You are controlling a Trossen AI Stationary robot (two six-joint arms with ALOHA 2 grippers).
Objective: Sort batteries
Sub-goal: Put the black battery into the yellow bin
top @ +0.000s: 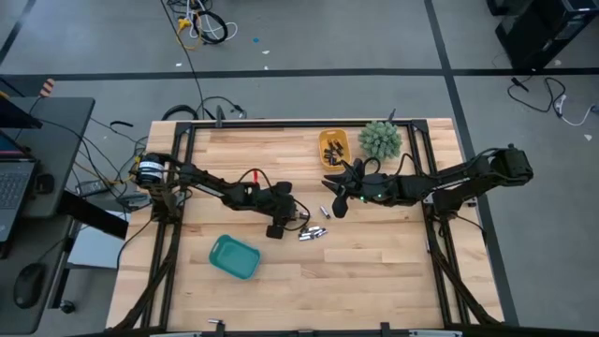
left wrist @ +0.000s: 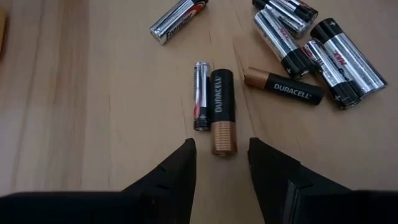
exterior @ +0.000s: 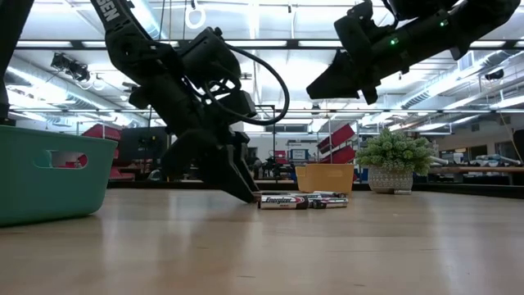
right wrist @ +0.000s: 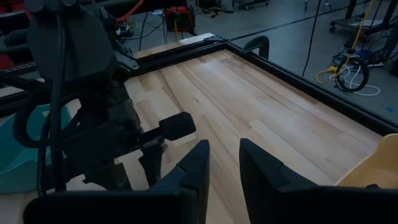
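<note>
Batteries (left wrist: 222,112) lie mid-table, bare wood around — left hand (left wrist: 222,163) (parted, empty) straddles one's end.

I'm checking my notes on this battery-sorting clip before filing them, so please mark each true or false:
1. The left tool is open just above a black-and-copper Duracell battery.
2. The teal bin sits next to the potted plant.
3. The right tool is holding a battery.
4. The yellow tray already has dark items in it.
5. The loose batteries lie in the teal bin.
1. True: the left tool stands open with the Duracell battery just ahead of its gap.
2. False: the teal bin is near the table's front left; the yellow tray sits beside the potted plant.
3. False: the right tool hangs empty above the table.
4. True.
5. False: the loose batteries lie on the wooden table.
</note>
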